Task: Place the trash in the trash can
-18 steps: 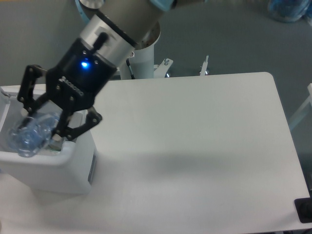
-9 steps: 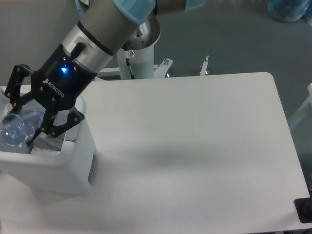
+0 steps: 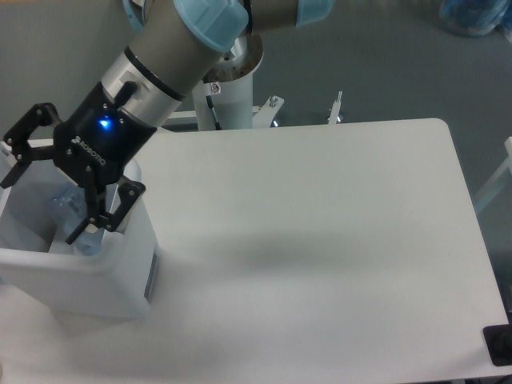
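Where the white table (image 3: 320, 240) fills most of the frame, its top is plain and matte, with a rounded corner at the upper right and a soft grey shadow running across its middle. Behind the table's far edge, the floor (image 3: 384, 64) is a dull grey-green. A white pedestal (image 3: 236, 100) rises there at upper centre, carrying the arm's base, and small metal brackets (image 3: 336, 108) stand just beyond the edge. A bluish clear object (image 3: 472, 16) sits in the upper right corner, too cropped to identify. A dark block (image 3: 500, 346) pokes in at the lower right edge, and a pale bar (image 3: 496, 184) crosses the right edge.

At the left of the frame stands the trash can (image 3: 96, 276), a boxy white bin with rounded corners and a grey panel on the side facing right. It rests on the table near its left end. The arm reaches down from the upper left, its black wrist showing a blue light, and the gripper (image 3: 44, 192) hangs over the bin's open top with its fingers spread wide apart, holding nothing. Inside the bin, between and below the fingers, lies the clear bottle (image 3: 72, 216), pale blue and blurred against the white wall. The packet cannot be made out.
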You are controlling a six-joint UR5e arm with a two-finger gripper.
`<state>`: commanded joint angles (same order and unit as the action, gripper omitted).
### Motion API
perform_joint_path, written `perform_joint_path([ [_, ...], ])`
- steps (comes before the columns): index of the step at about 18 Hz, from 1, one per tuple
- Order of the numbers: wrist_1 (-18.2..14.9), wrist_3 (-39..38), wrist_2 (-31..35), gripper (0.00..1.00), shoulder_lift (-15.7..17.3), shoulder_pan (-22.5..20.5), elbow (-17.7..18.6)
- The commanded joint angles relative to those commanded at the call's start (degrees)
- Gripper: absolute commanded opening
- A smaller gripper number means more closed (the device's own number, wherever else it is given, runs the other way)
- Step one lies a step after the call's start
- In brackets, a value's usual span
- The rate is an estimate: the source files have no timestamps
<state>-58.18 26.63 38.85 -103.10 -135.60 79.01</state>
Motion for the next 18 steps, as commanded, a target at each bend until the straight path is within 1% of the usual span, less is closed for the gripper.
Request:
perform_joint_path([
  [4, 0.0, 2.6, 0.8, 1.0, -1.1, -7.9, 0.0],
  [5, 0.0, 4.4, 1.6, 1.0, -2.1, -10.1, 0.1],
  [8, -0.1, 7.9, 6.3, 1.0, -3.5, -15.9, 0.4],
  [10, -0.1, 9.9, 10.8, 1.0, -5.9, -18.6, 0.2],
  [12, 0.0, 12.7, 16.1, 1.0, -8.0, -20.1, 0.1],
  [14, 0.0, 14.5, 22.5, 1.0, -10.1, -20.2, -1.3],
  [16, 0.0, 16.7, 28.4, 1.0, -11.2, -20.3, -1.8],
  [18, 0.0, 21.1, 32.9, 1.0, -12.0, -20.3, -1.2],
])
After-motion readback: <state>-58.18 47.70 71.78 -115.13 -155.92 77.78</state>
